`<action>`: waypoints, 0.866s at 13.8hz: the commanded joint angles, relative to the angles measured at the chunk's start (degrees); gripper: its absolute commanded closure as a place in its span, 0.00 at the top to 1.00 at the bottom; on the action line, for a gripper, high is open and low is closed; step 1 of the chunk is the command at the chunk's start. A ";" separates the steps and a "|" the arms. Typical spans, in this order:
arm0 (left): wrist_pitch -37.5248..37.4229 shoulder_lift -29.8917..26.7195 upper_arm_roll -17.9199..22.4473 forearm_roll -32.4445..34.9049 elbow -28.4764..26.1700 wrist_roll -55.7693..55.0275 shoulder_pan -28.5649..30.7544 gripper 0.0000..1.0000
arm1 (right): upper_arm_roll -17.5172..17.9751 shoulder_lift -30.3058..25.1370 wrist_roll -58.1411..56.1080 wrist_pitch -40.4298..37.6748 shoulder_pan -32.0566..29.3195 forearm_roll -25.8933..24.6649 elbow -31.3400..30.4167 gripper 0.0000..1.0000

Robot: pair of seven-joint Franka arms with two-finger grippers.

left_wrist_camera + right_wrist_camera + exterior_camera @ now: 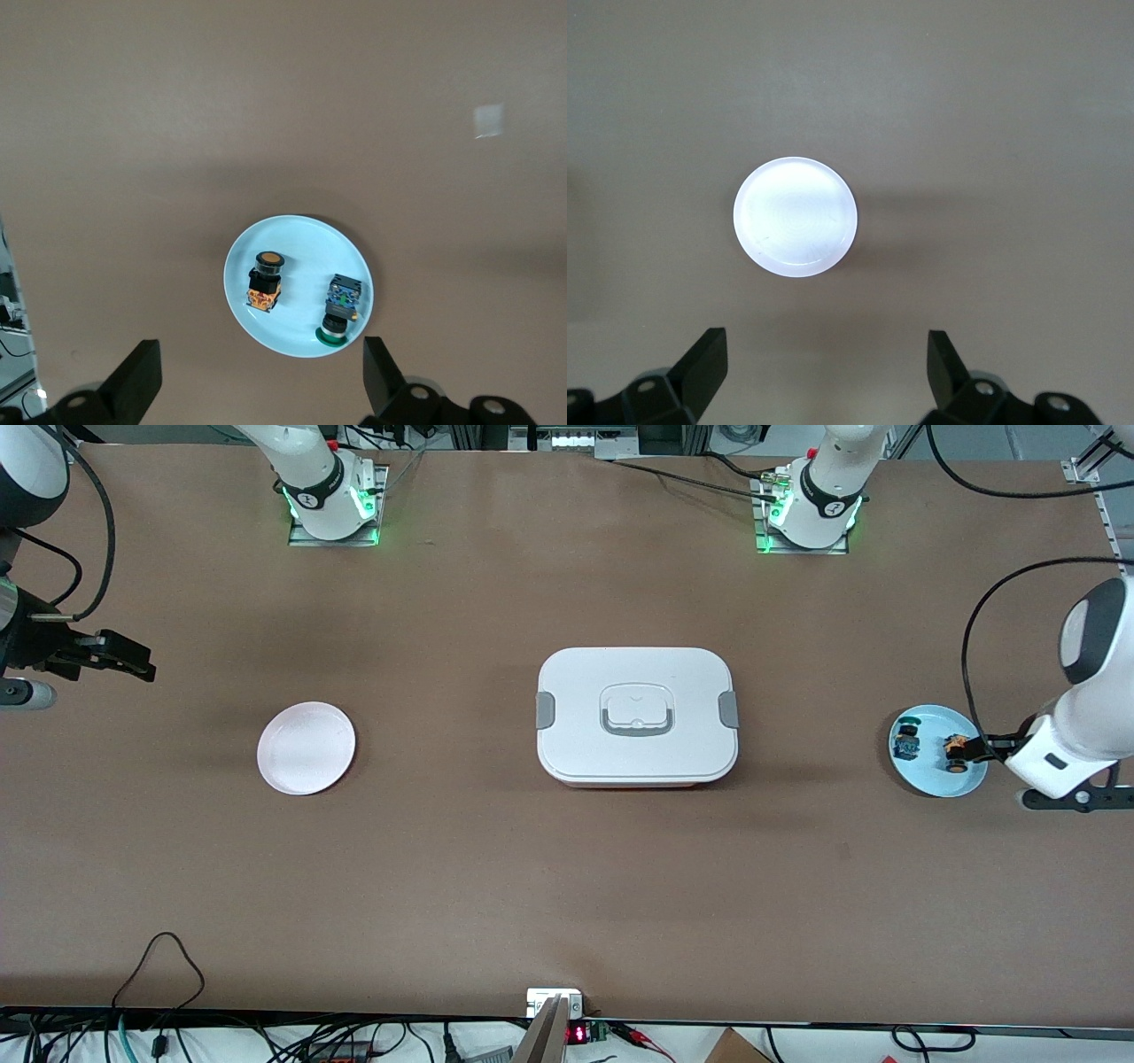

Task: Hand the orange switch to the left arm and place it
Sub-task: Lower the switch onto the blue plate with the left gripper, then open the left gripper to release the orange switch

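Worktop point(496, 868): brown, matte.

Box point(636, 716): white, lidded, grey latches, mid-worktop, between the two plates. Any carry has to go around it or over it.

Pink plate point(306, 747): bare, toward the right arm's end.

Blue plate point(930, 775): close to the edge at the left arm's end; carries two small parts.

Left claw point(257, 385): fingers spread wide, hanging over the blue plate, holding nothing.

Right claw point(824, 376): spread, empty, over the worktop near the pink plate; waiting.

Orange switch point(265, 283): lying on the blue plate, beside the blue part point(340, 305), not touching it. Orange-tan body, black collar, round tan cap. Likely light, rigid plastic, smooth, prone to roll or twist. Best pinched across the squarer body, not the round cap.
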 commanded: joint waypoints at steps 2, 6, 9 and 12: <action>-3.68 1.13 -3.52 -2.12 6.07 0.15 -0.20 1.00 | 0.75 -1.05 0.87 -0.36 0.52 -0.16 -0.85 1.00; -6.66 -5.18 -1.52 -4.51 6.16 0.06 -8.17 1.00 | 0.84 -1.13 0.78 -0.45 0.52 -0.25 -0.59 1.00; -12.62 -9.23 7.94 -10.35 10.10 0.15 -20.02 1.00 | 0.75 -1.22 0.96 -0.54 1.05 -0.16 -0.50 1.00; -18.96 -11.34 26.37 -22.83 16.78 0.33 -33.29 1.00 | 0.22 -1.84 1.05 -0.62 0.79 0.02 -0.50 1.00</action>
